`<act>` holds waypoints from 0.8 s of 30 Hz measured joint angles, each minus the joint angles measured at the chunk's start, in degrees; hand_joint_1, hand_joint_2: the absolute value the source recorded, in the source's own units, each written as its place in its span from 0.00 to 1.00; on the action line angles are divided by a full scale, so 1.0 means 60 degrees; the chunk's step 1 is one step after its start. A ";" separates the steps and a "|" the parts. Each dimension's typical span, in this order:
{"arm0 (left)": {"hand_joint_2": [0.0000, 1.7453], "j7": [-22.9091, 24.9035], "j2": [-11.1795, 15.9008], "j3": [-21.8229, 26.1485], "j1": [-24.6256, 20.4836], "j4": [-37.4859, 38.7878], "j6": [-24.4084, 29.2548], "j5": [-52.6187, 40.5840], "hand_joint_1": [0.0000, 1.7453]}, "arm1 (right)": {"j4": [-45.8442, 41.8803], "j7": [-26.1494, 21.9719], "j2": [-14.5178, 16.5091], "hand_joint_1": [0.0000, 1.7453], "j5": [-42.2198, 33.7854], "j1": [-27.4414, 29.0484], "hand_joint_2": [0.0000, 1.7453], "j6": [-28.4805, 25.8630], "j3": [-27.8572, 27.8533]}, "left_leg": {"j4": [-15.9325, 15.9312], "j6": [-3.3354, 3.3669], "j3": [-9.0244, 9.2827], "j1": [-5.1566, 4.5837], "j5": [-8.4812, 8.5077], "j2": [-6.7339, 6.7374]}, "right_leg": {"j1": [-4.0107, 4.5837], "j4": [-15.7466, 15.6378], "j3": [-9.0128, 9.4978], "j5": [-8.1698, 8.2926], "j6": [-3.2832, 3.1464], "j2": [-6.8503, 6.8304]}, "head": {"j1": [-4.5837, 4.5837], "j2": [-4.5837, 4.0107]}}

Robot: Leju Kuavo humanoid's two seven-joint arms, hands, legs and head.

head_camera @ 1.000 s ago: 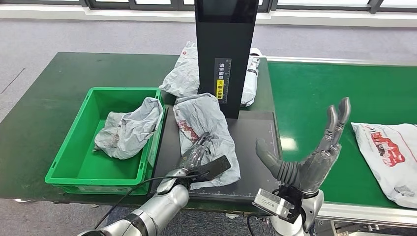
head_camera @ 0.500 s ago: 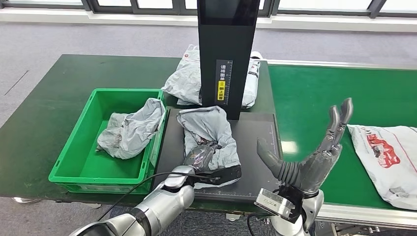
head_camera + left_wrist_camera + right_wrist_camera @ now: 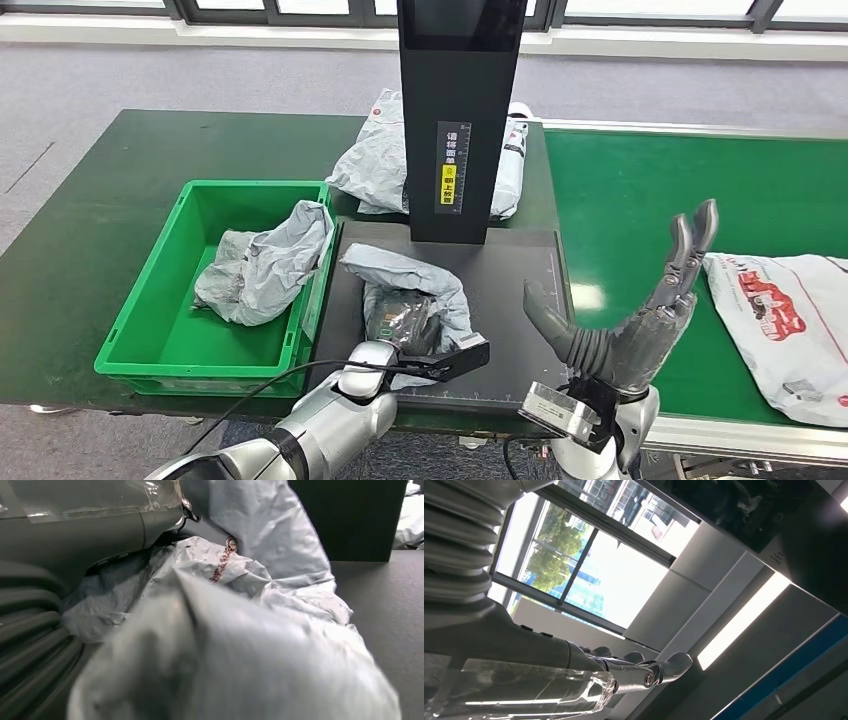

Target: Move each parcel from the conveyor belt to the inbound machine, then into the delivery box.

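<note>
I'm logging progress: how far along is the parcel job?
Done: one parcel lies in the green box. In hand: the left hand grips a crumpled parcel on the black machine plate. Left: the white parcel on the belt; right hand open.

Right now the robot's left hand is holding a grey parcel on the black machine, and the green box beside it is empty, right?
Not quite. The left hand does hold the grey parcel on the black machine, but the head view shows the green box already contains a crumpled grey parcel.

Silver arms w/ black cable, dark grey hands: left hand, right hand.
</note>
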 joint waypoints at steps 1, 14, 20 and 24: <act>1.00 0.0071 0.0001 -0.0001 0.0010 0.0006 0.0211 -0.0110 1.00 | -0.0001 -0.0001 0.0000 0.00 0.0020 0.0002 1.00 0.0001 -0.0005 | 0.0000 0.0000 -0.0004 0.0000 0.0000 0.0000 | 0.0000 0.0000 -0.0005 0.0000 0.0000 0.0000 | 0.0000 0.0000; 1.00 0.2533 0.1063 0.0300 0.1298 -0.6003 0.2005 -0.3987 1.00 | -0.0004 -0.0002 0.0016 0.00 0.0227 0.0032 1.00 0.0000 -0.0149 | 0.0001 -0.0001 -0.0054 0.0001 0.0000 0.0016 | 0.0001 0.0002 -0.0067 0.0002 -0.0001 0.0018 | -0.0003 -0.0001; 1.00 0.4359 0.1919 -0.1002 0.1026 -0.7942 0.2011 -0.3989 1.00 | -0.0003 -0.0002 0.0018 0.00 0.0249 0.0037 1.00 -0.0001 -0.0163 | 0.0001 -0.0001 -0.0063 0.0000 0.0001 0.0009 | 0.0000 0.0001 -0.0073 0.0001 0.0000 0.0014 | -0.0002 -0.0003; 1.00 0.4719 0.2457 -0.1864 0.0673 -0.8630 0.2011 -0.3991 1.00 | -0.0001 -0.0002 0.0019 0.00 0.0295 0.0046 1.00 -0.0001 -0.0189 | 0.0001 -0.0001 -0.0066 0.0000 0.0001 0.0014 | -0.0001 0.0002 -0.0075 0.0003 -0.0001 0.0017 | 0.0001 -0.0002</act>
